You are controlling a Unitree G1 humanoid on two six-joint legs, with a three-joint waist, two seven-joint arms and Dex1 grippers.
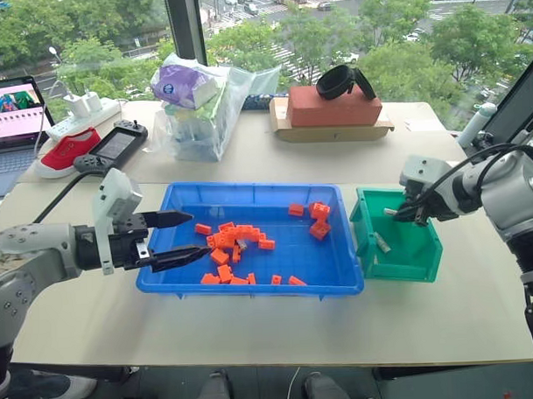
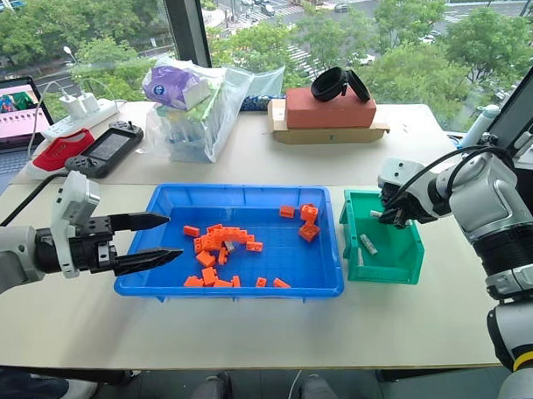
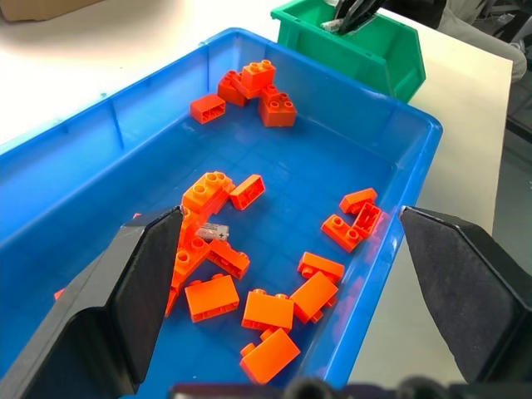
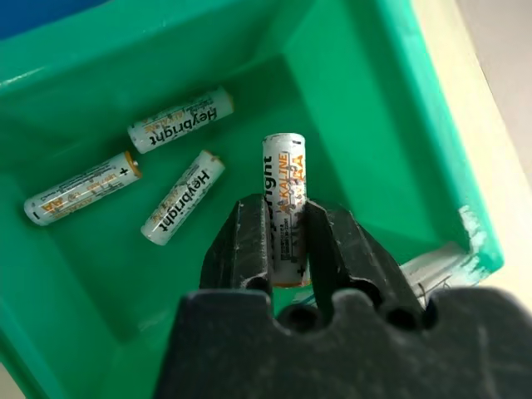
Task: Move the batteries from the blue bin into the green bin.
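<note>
A white battery (image 4: 283,208) sits pinched between the two black fingers of the right gripper (image 4: 285,249), poised above the inside of the green bin (image 4: 357,108); its lower end shows between the fingers. Three more batteries (image 4: 184,196) lie loose on the green bin's floor, their printed lettering partly legible, one near the back wall and two side by side. From the head camera, the green bin (image 1: 425,262) stands just beside the right end of the blue bin (image 1: 326,281), and only one grey cylinder on its floor can be made out.

In the blue bin, one battery (image 3: 213,232) lies half buried among the orange toy bricks (image 3: 268,310), just an end and a bit of marking showing. Whether others lie under the brick pile cannot be told.

The left gripper (image 1: 182,236) hovers over the blue bin's left end, its fingers spread wide apart and holding nothing.

Behind the bins on the table (image 1: 254,336) rest a plastic bag (image 1: 202,110), a red brick (image 1: 332,107) on a board, a handheld controller (image 1: 111,146) and a laptop (image 1: 10,116) cut off at the edge.
</note>
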